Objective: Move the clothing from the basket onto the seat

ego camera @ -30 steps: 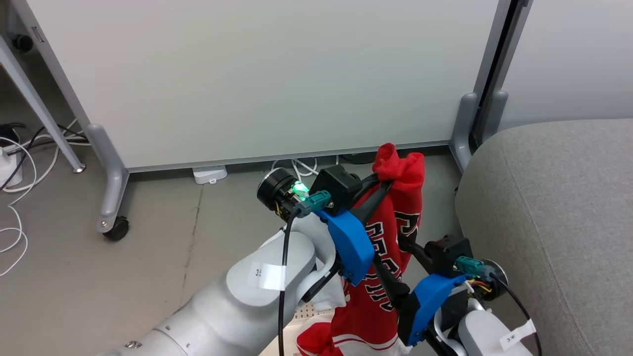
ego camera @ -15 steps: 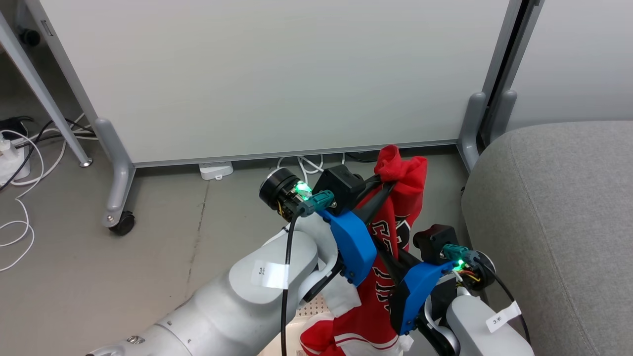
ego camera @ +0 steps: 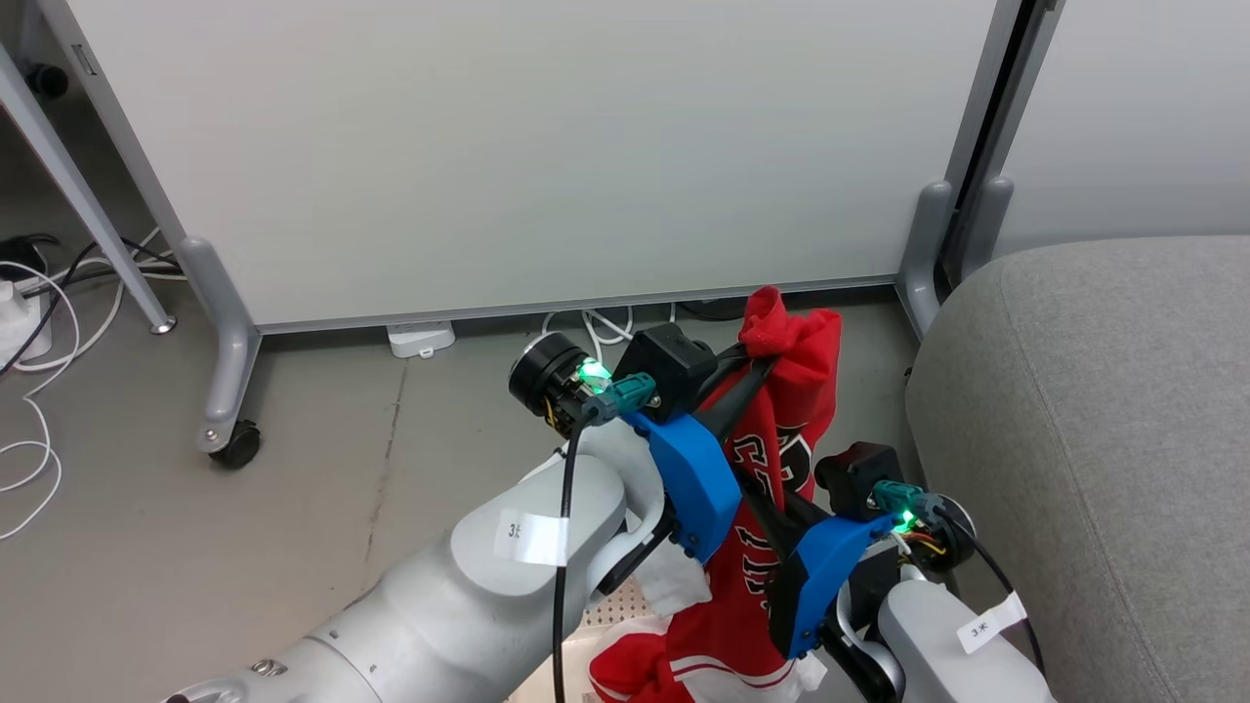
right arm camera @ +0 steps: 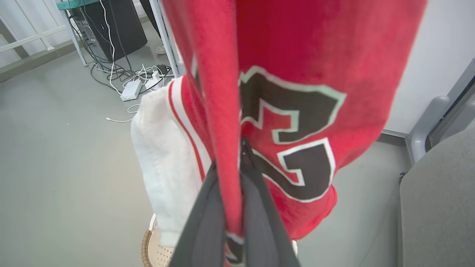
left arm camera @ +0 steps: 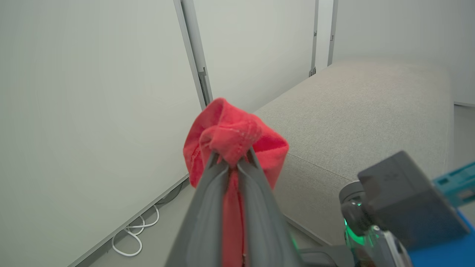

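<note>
The clothing point(ego camera: 796, 391) hangs as a long vertical bundle, held up off the floor point(ego camera: 342, 488). Its top is a bunched red fold, and black lettering outlined in white runs down the red fabric. The lower end, red with white striped trim, drops to the bottom edge of the head view, above the basket point(ego camera: 610, 610).

The left tool point(ego camera: 762, 363) is clamped on the top fold. In the left wrist view, both fingers are closed, with red cloth pinched between them and bulging above the tips. The right tool point(right arm camera: 241, 148) grips the same bundle lower down, its fingers pressed together on a red fold beside the large black numeral. White fabric with red stripe trim hangs to the left of that fold in the right wrist view. Below it, the basket's brown rim and perforated wall are visible.

The seat point(ego camera: 1094, 410) stands just beside the bundle, on the robot's right. No clothing lies on its grey cushion.

A pale partition panel point(ego camera: 527, 146) on castered feet stands behind the bundle. White cables point(ego camera: 29, 410) lie on the floor at the far left.
</note>
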### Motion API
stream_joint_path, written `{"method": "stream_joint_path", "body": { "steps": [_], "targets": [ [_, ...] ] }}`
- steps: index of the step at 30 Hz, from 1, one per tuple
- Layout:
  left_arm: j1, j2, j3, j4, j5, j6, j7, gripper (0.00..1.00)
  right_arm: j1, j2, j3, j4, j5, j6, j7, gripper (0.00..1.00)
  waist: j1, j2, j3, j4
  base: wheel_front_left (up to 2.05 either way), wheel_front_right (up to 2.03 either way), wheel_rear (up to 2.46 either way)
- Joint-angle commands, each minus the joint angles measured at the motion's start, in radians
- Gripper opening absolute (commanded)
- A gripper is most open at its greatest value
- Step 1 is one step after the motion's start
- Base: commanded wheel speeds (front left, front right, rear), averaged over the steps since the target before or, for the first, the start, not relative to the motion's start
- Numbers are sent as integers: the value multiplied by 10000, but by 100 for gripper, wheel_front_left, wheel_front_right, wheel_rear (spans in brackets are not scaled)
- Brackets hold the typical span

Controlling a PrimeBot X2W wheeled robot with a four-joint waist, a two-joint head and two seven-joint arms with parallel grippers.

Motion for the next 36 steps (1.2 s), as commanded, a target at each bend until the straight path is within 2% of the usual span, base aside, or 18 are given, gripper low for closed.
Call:
{"method": "stream_joint_path", "body": {
  "steps": [1, 3, 4, 5, 9, 13, 19, 23, 27, 30, 36],
  "targets": [
    [-143, 2, -21, 21, -61, 23, -90, 0, -156, -20, 36, 47, 46, 1, -56, 0, -1, 0, 10, 1, 0, 0, 0],
    [-165, 2, -27, 40, -82, 69, -95, 31, -185, -20, 66, 118, 66, 1, -100, 0, -1, 0, 29, 8, 0, 0, 0],
    [-174, 2, -7, 47, -108, 119, -105, 55, -208, -20, 79, 154, 84, 1, -103, 0, -1, 0, 39, 10, 0, 0, 0],
    [-185, 2, 7, 51, -118, 146, -108, 100, -233, -20, 93, 187, 88, 1, -139, 0, -1, 0, 47, 9, 0, 0, 0],
    [-103, 3, 112, 118, -129, 231, -147, 100, -337, -21, 187, 269, 101, 1, -252, 0, -1, 0, 70, -37, 0, 0, 0],
    [273, 44, 651, -97, 150, 407, -161, 100, -387, -21, 256, 305, 31, 1, -361, 0, -1, 0, 83, -77, 0, 0, 0],
    [1964, 1068, 2415, -1954, 1765, 772, -150, 100, -349, -21, 129, 229, -100, 1, -561, 0, -1, 0, 117, -221, 0, 0, 0],
    [3519, 1743, 3553, -3205, 2646, 796, -151, 100, -279, -21, -45, 164, -177, 1, -600, 0, -1, 0, 158, -325, 0, 0, 0],
    [4967, 2169, 4699, -4113, 3491, 799, -151, 100, -146, -21, -288, 198, -339, 1, -627, 0, -1, 0, 202, -380, 0, 0, 0],
    [5921, 2213, 5516, -4506, 4055, 864, -152, 100, -64, -19, -390, 185, -402, 1, -598, 0, -1, 0, 212, -429, 0, 0, 0],
    [7261, 1886, 6896, -4761, 4760, 617, -152, 100, -2, -17, -565, 81, -525, 1, -521, 0, -1, 0, 194, -479, 0, 0, 0]
  ]
}}
